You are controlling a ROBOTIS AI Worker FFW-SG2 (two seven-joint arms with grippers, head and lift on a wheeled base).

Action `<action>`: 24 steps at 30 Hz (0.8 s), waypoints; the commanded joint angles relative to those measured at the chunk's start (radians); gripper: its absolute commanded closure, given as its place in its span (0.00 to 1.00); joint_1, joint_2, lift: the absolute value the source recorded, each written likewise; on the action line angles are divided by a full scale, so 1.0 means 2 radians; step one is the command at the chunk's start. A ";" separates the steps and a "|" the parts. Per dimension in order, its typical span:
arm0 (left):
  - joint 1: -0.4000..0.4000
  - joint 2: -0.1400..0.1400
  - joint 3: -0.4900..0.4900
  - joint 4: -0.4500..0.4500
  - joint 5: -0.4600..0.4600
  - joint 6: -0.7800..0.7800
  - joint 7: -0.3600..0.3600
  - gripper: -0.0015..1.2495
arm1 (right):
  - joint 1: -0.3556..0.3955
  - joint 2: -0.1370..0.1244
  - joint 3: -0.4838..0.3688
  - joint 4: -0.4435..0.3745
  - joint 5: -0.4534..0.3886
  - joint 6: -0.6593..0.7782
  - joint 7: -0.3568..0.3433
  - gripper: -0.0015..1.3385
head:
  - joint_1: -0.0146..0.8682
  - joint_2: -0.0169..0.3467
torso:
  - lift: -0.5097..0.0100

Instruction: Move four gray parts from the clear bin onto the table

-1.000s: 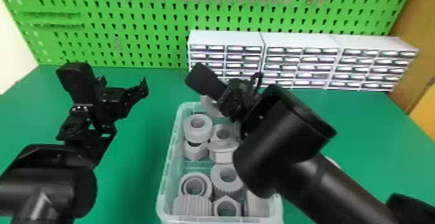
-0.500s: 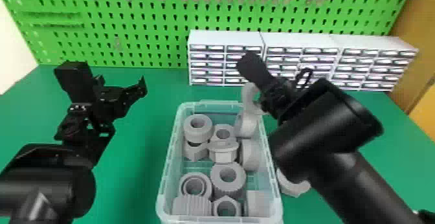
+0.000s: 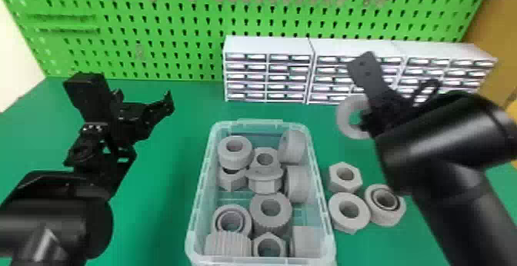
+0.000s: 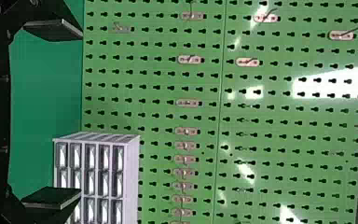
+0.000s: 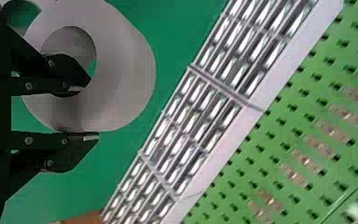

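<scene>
Right fingers (image 3: pixel 365 121) grip 1 gray part (image 3: pixel 344 118); 3 parts (image 3: pixel 359 212) on table (image 3: pixel 161 215).

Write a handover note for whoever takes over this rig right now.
Right gripper: shut on a gray ring, one finger through its hole, over the table to the clear bin's right.
Left gripper: open, empty, parked left of the bin.
Done: hex nut, flanged nut and lipped ring on the table, right of the bin.
Left: set down the held ring, the fourth.
</scene>
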 commanded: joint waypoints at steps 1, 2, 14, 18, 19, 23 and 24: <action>0.000 0.000 0.000 0.000 -0.001 0.000 0.000 0.09 | 0.010 -0.001 -0.050 0.007 -0.018 0.000 0.002 0.79 | 0.79 0.12 | 0.89; 0.000 0.000 0.000 0.000 -0.001 0.000 0.000 0.09 | 0.011 -0.001 -0.055 0.010 -0.020 0.000 0.002 0.79 | 0.79 0.12 | 0.89; 0.000 0.000 -0.001 0.000 -0.001 0.000 0.000 0.09 | 0.016 0.002 -0.110 0.068 -0.021 -0.010 0.025 0.79 | 0.79 0.12 | 0.89; 0.000 0.000 -0.001 0.000 0.000 0.000 0.000 0.09 | 0.016 0.002 -0.128 0.096 -0.017 -0.021 0.027 0.79 | 0.79 0.12 | 0.89; 0.000 0.000 -0.001 0.000 -0.001 0.000 0.000 0.09 | 0.016 0.002 -0.131 0.103 -0.017 -0.026 0.027 0.79 | 0.79 0.12 | 0.89; 0.001 0.000 -0.001 0.000 0.000 0.000 0.000 0.09 | 0.015 0.006 -0.152 0.144 -0.031 -0.056 0.029 0.79 | 0.79 0.12 | 0.89; 0.001 0.000 -0.001 0.000 0.000 0.000 0.000 0.09 | 0.015 0.006 -0.156 0.152 -0.036 -0.063 0.029 0.79 | 0.79 0.12 | 0.89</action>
